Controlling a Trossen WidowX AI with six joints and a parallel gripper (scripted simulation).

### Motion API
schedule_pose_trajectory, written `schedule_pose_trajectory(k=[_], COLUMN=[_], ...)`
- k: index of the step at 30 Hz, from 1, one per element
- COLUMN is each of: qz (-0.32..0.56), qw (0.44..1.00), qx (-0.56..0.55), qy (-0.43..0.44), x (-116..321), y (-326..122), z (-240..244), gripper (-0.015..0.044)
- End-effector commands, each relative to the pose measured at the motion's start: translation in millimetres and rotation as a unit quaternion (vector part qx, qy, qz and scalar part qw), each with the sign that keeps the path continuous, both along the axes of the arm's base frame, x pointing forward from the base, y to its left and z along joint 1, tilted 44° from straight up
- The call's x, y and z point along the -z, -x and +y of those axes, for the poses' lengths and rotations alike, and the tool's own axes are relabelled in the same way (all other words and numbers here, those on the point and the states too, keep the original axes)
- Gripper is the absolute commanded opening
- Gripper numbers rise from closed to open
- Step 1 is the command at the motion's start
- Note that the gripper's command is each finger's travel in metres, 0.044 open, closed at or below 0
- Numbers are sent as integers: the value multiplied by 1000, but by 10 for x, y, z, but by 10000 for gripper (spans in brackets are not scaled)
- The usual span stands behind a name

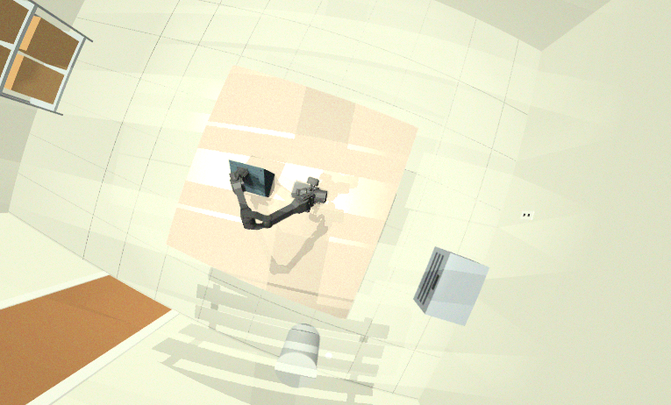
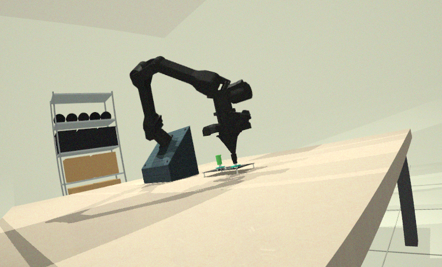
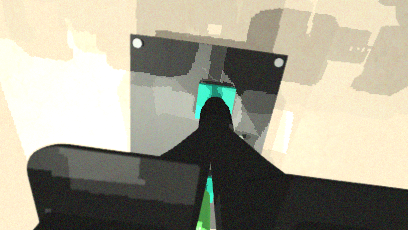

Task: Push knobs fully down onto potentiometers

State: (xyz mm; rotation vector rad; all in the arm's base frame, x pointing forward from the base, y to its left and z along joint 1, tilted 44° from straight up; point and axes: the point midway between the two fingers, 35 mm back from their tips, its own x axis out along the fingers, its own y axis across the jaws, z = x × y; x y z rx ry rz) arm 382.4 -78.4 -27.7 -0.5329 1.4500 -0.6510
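Reaches over the circuit board (image 1: 296, 187) (image 2: 245, 165) (image 3: 155, 115) with a closed claw (image 1: 306, 192) (image 2: 234, 162) (image 3: 213, 130), pointing steeply down. Stands on short legs (image 2: 204, 174) on the desk (image 1: 257, 100) (image 2: 282, 199) (image 3: 340, 140), in the case of the board. In the exterior view, rises at ten o'clock from the fingertips as a green knob (image 2: 218, 159) (image 3: 204, 215), upright over its teal potentiometer (image 2: 220, 167) (image 3: 210, 187). In the wrist view, shows in part at six o'clock, through the narrow slit in the claw. Meets or nearly meets the other teal potentiometer (image 2: 236, 165) (image 3: 202, 95) with the tips; cannot tell about contact, nor about any knob beneath them. Leans back at nine o'clock from the board, on a dark wedge-shaped base (image 1: 267, 183) (image 2: 184, 162).
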Motion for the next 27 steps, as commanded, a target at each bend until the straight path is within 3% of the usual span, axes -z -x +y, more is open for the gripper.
schedule_pose_trajectory(k=[1, 27], qz=[-1, -2], qw=[1000, 1000], qx=[11, 11], qy=[1, 0], x=[73, -145], y=[-2, -6], z=[-106, 106], gripper=[0, 0])
